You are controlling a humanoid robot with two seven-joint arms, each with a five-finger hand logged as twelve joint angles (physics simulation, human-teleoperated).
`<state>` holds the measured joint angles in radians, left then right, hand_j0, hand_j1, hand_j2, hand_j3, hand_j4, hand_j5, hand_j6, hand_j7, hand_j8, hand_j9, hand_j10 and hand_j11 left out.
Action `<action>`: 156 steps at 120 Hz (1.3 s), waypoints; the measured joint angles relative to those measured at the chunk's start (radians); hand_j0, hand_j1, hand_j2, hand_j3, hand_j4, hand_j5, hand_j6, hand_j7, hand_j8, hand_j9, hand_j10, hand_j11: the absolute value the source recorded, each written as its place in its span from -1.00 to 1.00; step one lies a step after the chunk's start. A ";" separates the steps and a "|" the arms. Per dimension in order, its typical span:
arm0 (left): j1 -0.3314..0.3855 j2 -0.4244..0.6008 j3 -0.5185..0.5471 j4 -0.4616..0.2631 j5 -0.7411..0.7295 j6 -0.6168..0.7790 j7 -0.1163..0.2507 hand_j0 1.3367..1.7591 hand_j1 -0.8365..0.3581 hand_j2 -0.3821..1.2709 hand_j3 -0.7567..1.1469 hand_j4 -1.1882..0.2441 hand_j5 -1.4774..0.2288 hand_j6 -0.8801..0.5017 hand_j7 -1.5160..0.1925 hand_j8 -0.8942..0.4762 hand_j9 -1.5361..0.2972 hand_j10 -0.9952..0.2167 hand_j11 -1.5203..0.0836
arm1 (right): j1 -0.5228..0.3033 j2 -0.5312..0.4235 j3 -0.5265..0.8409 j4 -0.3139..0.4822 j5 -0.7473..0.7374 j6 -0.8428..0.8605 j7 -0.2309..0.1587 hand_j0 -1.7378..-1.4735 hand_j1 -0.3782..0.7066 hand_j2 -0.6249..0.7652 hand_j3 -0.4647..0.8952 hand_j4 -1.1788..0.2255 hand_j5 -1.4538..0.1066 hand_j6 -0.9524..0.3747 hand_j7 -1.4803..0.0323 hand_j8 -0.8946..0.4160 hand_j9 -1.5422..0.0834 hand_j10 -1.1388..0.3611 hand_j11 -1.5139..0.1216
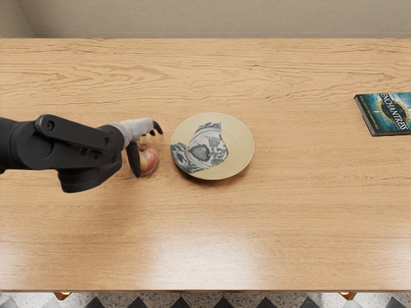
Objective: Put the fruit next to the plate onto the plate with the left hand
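At the left, your left hand (pixel 136 141) reached in over the table (pixel 205 237) on its dark arm and hung right at the apple (pixel 149 160), which sat on the wood just left of the plate (pixel 241 137), close to its rim but not on it. The hand was partly open: the fingertips (pixel 155 131) curled loosely over the far side of the apple, and the thumb (pixel 135 164) pointed down along its near-left side, either touching it or just beside it; you could not tell which from this angle. Nothing was gripped yet, as far as the view showed. To do this step well, you probably needed to settle the palm a little lower and centre it over the apple, then close fingers and thumb evenly from opposite sides, since a round fruit would likely roll toward the plate if pushed from one side only. Once it was held, a short lift and a small carry to the right should have cleared the rim, with the release over the painted middle of the plate. Far to the right lay a book (pixel 385 113), well apart from all this. The right arm was out of view.
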<state>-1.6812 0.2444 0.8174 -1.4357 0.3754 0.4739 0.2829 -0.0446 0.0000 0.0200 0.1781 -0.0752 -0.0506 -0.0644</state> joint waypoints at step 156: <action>-0.028 0.051 0.054 -0.035 -0.009 0.057 -0.006 0.44 0.00 -0.15 -0.21 0.04 -0.67 0.02 -0.62 0.05 -0.64 0.02 -0.61 | 0.000 0.000 0.000 0.000 0.000 0.000 0.000 -0.40 -0.89 -0.11 -0.32 0.64 0.82 0.40 0.91 0.33 0.86 0.48 0.81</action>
<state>-1.7088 0.2959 0.8719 -1.4705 0.3663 0.5309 0.2765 -0.0448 0.0000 0.0199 0.1780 -0.0752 -0.0506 -0.0644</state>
